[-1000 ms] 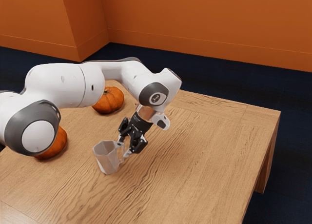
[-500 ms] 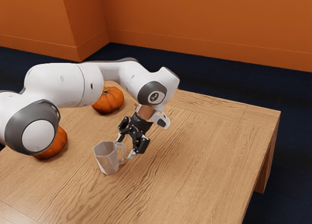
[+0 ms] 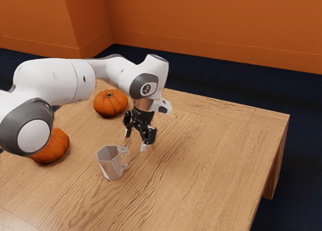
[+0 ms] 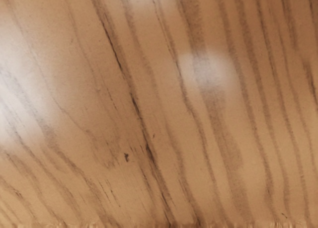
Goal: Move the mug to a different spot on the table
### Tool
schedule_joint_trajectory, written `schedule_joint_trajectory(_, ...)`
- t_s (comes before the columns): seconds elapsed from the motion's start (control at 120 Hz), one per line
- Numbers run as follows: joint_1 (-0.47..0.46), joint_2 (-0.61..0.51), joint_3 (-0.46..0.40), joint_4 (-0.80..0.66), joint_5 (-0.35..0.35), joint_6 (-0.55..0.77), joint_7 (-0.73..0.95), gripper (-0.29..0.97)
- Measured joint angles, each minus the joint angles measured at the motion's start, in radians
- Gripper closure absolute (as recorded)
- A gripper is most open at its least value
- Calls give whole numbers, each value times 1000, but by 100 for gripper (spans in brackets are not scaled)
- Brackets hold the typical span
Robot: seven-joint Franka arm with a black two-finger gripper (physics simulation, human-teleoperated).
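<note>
A pale grey faceted mug (image 3: pixel 111 161) stands upright on the wooden table (image 3: pixel 211 155), its handle toward the exterior view's right. My black gripper (image 3: pixel 134 143) hangs just above and to the right of the mug's handle, apart from it. Its fingers stand open with nothing between them. The wrist view looks straight down on bare wood grain (image 4: pixel 159 109).
One orange pumpkin (image 3: pixel 110 102) sits behind the arm near the table's back. A second pumpkin (image 3: pixel 49 145) lies at the exterior view's left edge of the table. The table's right half is bare wood up to its edge (image 3: pixel 274 155).
My gripper has let go of the mug's handle and risen up and back. The mug stays where it stood. The arm has swung away, uncovering more of both pumpkins.
</note>
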Motion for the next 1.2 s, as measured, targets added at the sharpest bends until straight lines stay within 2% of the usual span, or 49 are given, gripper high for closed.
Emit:
schedule_joint_trajectory(0.083, 2, -130, 26, -138, -37, 71, 19, 0)
schedule_joint_trajectory(0.2, 5, -252, 36, -246, -73, 144, 50, 0)
schedule_joint_trajectory(0.392, 12, -356, 47, -302, -102, 199, 104, 0)
schedule_joint_trajectory(0.6, 23, -524, 92, -324, -106, 179, 115, 0)
schedule_joint_trajectory(0.808, 43, -596, 100, -240, -101, 70, 99, 0)
schedule_joint_trajectory(0.933, 42, -599, 112, -185, -98, -1, 91, 0)
schedule_joint_trajectory(1.2, 53, -600, 125, -171, -100, -86, 81, 0)
